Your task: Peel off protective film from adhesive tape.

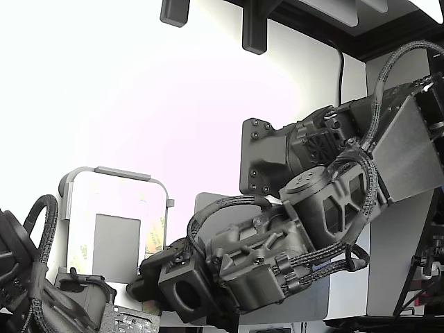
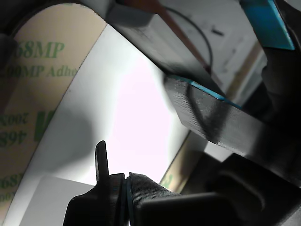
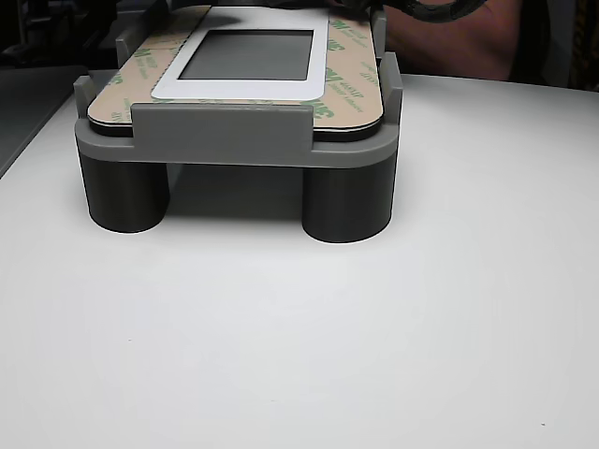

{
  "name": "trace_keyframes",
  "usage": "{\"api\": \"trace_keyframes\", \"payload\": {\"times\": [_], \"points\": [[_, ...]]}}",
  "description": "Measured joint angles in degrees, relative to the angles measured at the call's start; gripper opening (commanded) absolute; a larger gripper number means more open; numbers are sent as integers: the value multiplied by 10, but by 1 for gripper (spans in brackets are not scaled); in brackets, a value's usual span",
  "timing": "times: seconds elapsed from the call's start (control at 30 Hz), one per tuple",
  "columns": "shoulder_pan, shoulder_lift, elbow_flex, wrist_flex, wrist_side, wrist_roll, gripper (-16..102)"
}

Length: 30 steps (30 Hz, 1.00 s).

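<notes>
Hovering Closed Beside the Lettered Film

The gripper is closed. Its two dark, blocky fingers carry blue pads, and nothing shows between them. Whether a finger touches the panel cannot be told from the wrist view.

The film is a flat, pale-yellow strip with green printed lettering. It lies on the edge of the white panel, close by the fingers. The tape under it is hidden. A second strip of the same print runs along the panel's other side.

In the exterior view the gripper sits low by the panel's near right edge, where the film shows faintly.

The other view shows the panel lying flat in a matte grey fixture with raised lips and round legs. The fixture stands on a plain white table. A smooth grey rectangle fills the panel's middle.
</notes>
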State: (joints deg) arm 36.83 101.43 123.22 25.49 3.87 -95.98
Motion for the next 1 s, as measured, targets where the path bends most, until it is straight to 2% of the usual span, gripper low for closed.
{"api": "trace_keyframes", "payload": {"times": [1.0], "points": [[0,-4,21,-26,-1,-30,-10]]}}
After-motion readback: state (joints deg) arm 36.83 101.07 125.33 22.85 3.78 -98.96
